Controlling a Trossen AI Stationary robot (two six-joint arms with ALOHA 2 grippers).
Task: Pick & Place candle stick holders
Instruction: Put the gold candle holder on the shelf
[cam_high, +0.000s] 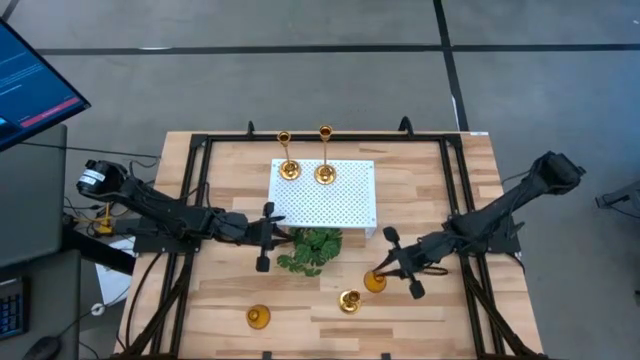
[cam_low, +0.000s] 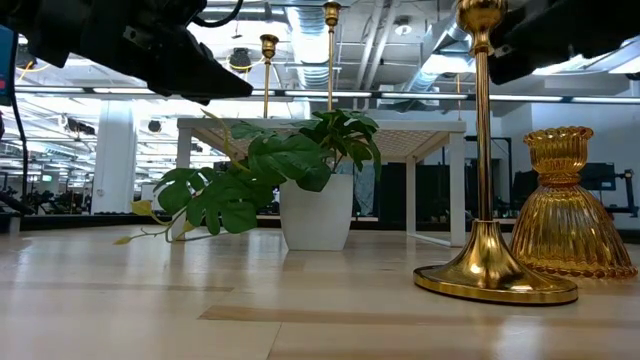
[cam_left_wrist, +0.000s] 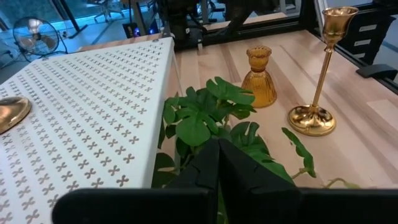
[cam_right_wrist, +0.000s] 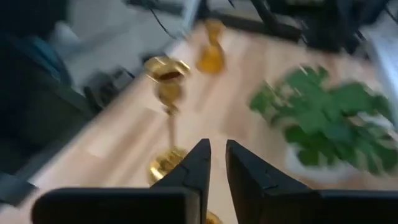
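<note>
Two tall gold holders (cam_high: 288, 170) (cam_high: 325, 172) stand by their round bases on the white perforated platform (cam_high: 350, 205). A third tall holder (cam_high: 349, 300) stands on the table near the front, with a short amber holder (cam_high: 375, 282) beside it and another short amber one (cam_high: 258, 317) at the front left. My right gripper (cam_high: 385, 268) hovers above the short amber holder (cam_low: 565, 200), beside the tall holder's cup (cam_right_wrist: 166, 71). Its fingers (cam_right_wrist: 217, 163) stand a narrow gap apart and hold nothing. My left gripper (cam_left_wrist: 217, 168) is shut and empty, above the plant's left side.
A green leafy plant (cam_high: 310, 250) in a white pot (cam_low: 315, 212) stands between the two grippers, just in front of the platform. Black frame rails run along the table's left, right and far edges. Bare wood lies at the front centre and to the platform's right.
</note>
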